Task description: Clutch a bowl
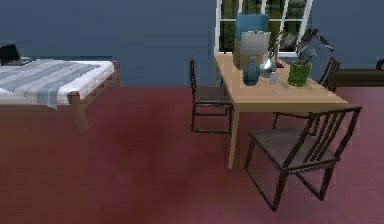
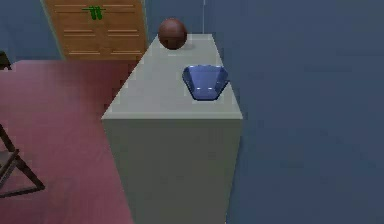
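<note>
Arm side view: there's a pale grey-green cabinet [image 2: 160, 95] standing against a blue wall [image 2: 310, 110], and the blue bowl [image 2: 205, 82] is sitting right on its top. From the middle of that view the bowl is just off centre at about 1 o'clock, close to the edge of the top on the wall side. It's upright, with kind of angular sides. At roughly 11 o'clock from the bowl, at the far end of the same top, is a round brown ball-like thing [image 2: 172, 34], apart from the bowl. Past the cabinet at 11 o'clock there's a wooden door [image 2: 97, 28] with something small and green on it. Dark red floor [image 2: 50, 110] over at 9 o'clock.

Gripper state: honestly can't tell.

Forward view: a bed [image 1: 50, 80] with a striped blue and white cover at 9 o'clock. A wooden table [image 1: 290, 97] at 2 o'clock, under a window [image 1: 265, 15], with a blue vase [image 1: 251, 72] and a green potted plant [image 1: 299, 72] among the clutter on it. I count 3 dark chairs around it, the nearest one [image 1: 295, 150] at 4 o'clock.
</note>
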You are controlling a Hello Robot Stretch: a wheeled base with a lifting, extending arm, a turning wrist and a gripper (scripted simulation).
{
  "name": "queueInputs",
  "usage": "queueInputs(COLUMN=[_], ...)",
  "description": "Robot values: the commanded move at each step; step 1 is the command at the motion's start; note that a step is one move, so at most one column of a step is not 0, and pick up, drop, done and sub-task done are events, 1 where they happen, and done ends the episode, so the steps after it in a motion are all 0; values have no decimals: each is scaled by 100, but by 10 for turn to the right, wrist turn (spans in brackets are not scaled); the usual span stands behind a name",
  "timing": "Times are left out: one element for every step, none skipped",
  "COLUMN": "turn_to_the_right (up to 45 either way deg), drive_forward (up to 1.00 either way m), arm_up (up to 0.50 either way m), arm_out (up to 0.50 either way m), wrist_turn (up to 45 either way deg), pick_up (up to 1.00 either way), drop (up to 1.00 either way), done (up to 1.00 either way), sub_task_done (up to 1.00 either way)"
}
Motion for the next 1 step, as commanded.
queueInputs(turn_to_the_right=[0], drive_forward=[0], arm_up=[50], arm_out=[0], wrist_turn=[0], pick_up=[0], drop=[0], done=[0], sub_task_done=[0])
